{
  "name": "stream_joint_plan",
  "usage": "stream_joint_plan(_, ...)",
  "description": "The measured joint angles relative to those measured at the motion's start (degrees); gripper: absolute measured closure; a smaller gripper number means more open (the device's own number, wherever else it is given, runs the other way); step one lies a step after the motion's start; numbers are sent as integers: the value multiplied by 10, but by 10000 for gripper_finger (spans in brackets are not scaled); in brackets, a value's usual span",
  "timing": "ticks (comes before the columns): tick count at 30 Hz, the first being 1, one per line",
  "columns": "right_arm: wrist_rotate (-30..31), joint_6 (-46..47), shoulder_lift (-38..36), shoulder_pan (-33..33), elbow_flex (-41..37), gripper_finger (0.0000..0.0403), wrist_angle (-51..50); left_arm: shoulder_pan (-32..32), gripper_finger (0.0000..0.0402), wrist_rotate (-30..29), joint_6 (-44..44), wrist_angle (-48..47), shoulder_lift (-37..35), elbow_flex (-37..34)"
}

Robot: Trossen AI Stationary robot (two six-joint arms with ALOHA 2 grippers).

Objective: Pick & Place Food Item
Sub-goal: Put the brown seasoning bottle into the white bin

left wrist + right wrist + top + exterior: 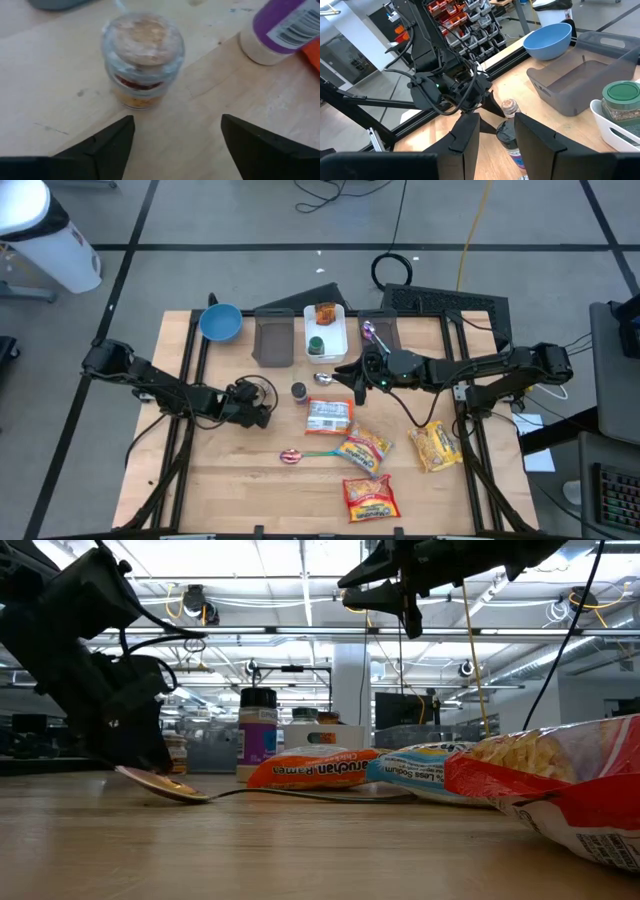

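On the counter (230, 470), left of centre: left gripper (268, 412), low, jaws spread, holding nothing.
Task item: small cork-topped jar (143, 60), upright on the wood between and just ahead of those jaws, untouched.
Neighbours: purple-labelled bottle (285, 27) beside the jar; ramen packets (328, 416) and spoon (303, 454) nearby.
Right gripper (352, 376): raised by the white tray (326, 330); jaws part-spread, apparently empty.
View difference: left wrist view alone shows the jar clearly; low view partly hides it behind the arm.

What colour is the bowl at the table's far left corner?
The bowl is light blue, plain with no pattern. It shows best in the high view, beside the grey bin.
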Motion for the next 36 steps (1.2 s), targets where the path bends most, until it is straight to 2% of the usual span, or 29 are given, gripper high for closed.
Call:
stream_joint_plan(5,0,0,0,0,0,287,0,12,70,-25,-1,-10,0,0)
stream_joint_plan(20,0,2,0,0,0,287,0,89,68,-33,37,22,0,-1)
stream_joint_plan(36,0,1,0,0,0,287,-1,113,76,3,68,36,0,-1)
